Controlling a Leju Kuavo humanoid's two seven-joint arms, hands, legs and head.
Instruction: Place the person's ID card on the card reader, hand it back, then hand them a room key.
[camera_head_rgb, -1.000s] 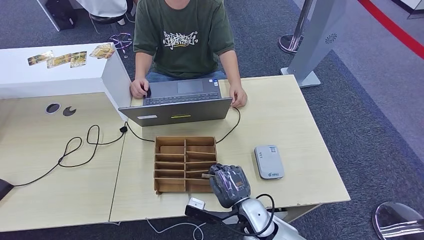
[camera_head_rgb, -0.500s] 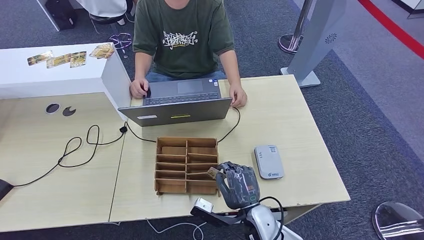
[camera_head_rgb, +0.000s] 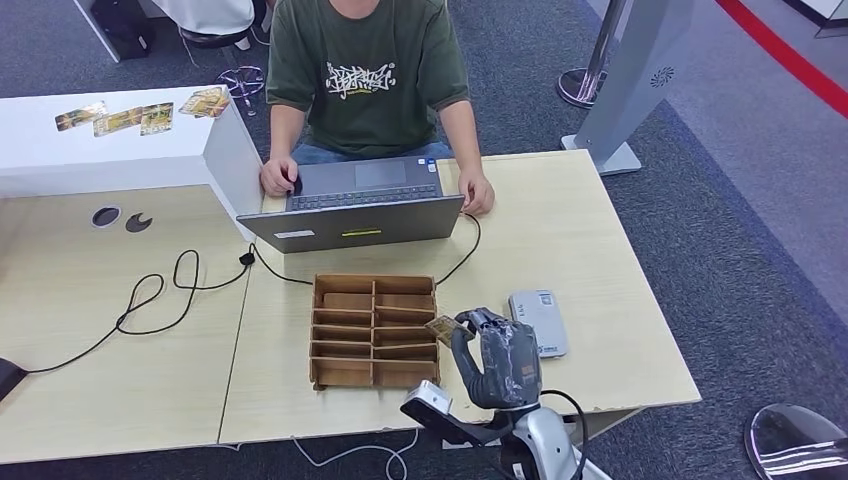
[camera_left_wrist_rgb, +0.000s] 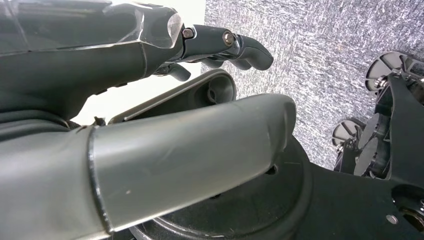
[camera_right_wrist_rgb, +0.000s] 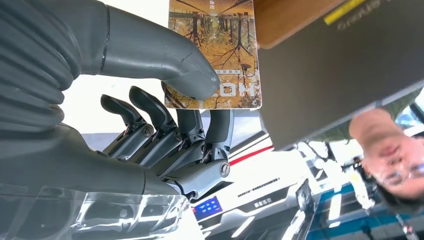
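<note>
Holding a room key card (camera_head_rgb: 443, 327) pinched between thumb and fingers, the right hand (camera_head_rgb: 497, 356) hovers above the near part of the wooden table (camera_head_rgb: 590, 250).

Seen from the right wrist, the card (camera_right_wrist_rgb: 214, 52) shows a yellow-brown tree print, with the thumb (camera_right_wrist_rgb: 155, 55) pressed on its face and the dark fingers (camera_right_wrist_rgb: 200, 132) behind it. The hand sits between the wooden compartment tray (camera_head_rgb: 372, 330) on its left and the grey card reader (camera_head_rgb: 538, 322) on its right, just beside both. On the far side, a person in a green shirt (camera_head_rgb: 366, 70) rests both hands at an open laptop (camera_head_rgb: 355, 210). The left hand (camera_left_wrist_rgb: 150, 115) hangs by the robot's body over grey carpet, fingers slightly curled, holding nothing.
</note>
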